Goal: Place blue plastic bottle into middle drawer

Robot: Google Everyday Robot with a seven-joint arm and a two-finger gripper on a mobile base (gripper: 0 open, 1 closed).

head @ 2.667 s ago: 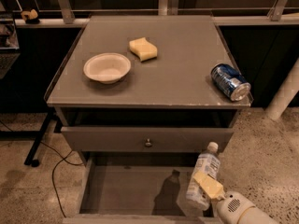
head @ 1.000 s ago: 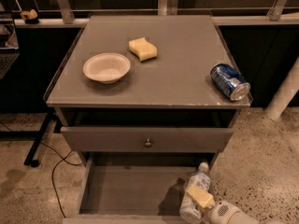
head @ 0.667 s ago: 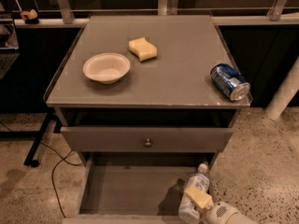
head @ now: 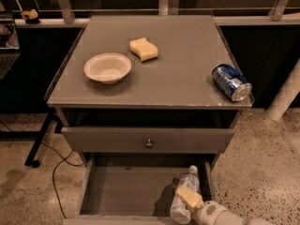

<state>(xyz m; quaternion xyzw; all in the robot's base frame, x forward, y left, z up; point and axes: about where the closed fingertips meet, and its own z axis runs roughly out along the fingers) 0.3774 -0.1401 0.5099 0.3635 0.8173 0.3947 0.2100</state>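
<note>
I'm holding the bottle [head: 188, 183] in my gripper [head: 185, 199] at the lower right of the frame, and it's hanging inside the open drawer [head: 126, 189], over the right front corner. My fingers are pinching it around the label. One yellow pad [head: 189, 197] is lying across the near side, and the other is hiding behind the bottle. The bottle is standing nearly upright, with the white cap leaning a little toward the back of the drawer. Its base is running down past the drawer's front edge, so I'm not able to tell whether it's touching the floor or hovering just above it.

So I'm judging the job as mostly done. The drawer is sitting pulled out, the bottle is already within its walls, and the carrying part is looking finished. What's remaining, as I'm reading it, is setting the base down, spreading my fingers and lifting clear without knocking the bottle over.

Up in the middle of the frame the cabinet top [head: 183, 41] is carrying the bowl [head: 108, 68], the sponge [head: 143, 48] and the can [head: 230, 82], which is lying on its side near the right edge. I'm leaving all three alone, well apart from my gripper
</note>
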